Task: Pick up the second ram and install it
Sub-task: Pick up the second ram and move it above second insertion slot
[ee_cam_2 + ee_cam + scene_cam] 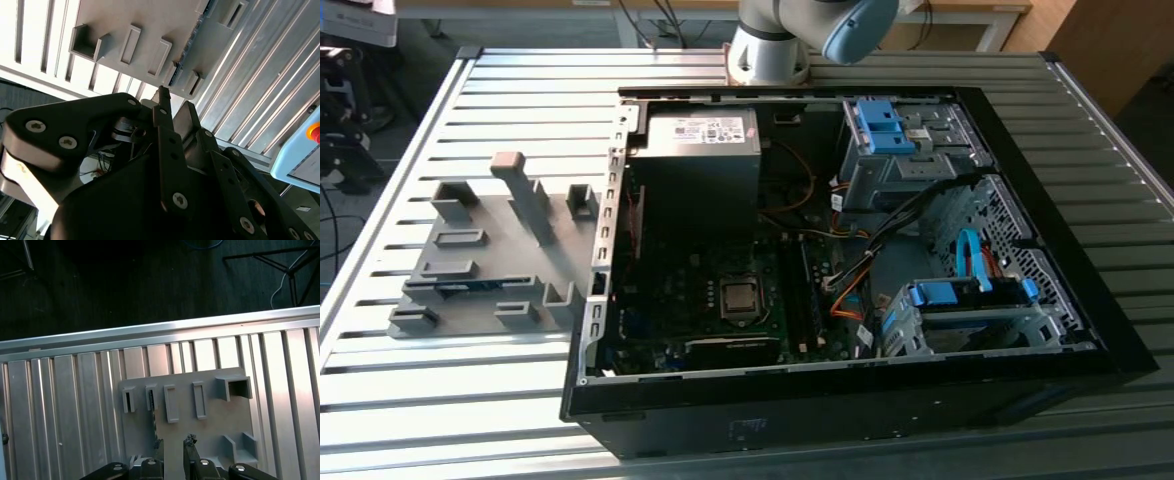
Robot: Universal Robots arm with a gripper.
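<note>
Slatted table (480, 100); second ram (464, 287) near jaws

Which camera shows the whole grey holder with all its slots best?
The exterior view: the grey holder sits whole on the slatted table. The first wrist view looks down on its slots, with one edge hidden behind the gripper. The second wrist view catches part of it beyond the gripper.

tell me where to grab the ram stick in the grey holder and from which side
Probably from above, at mid-length. The second ram stands on its long edge, seated in slots of the grey holder, so its upper edge is the free part. Set the open claw across it, one finger on each flat face.
</note>
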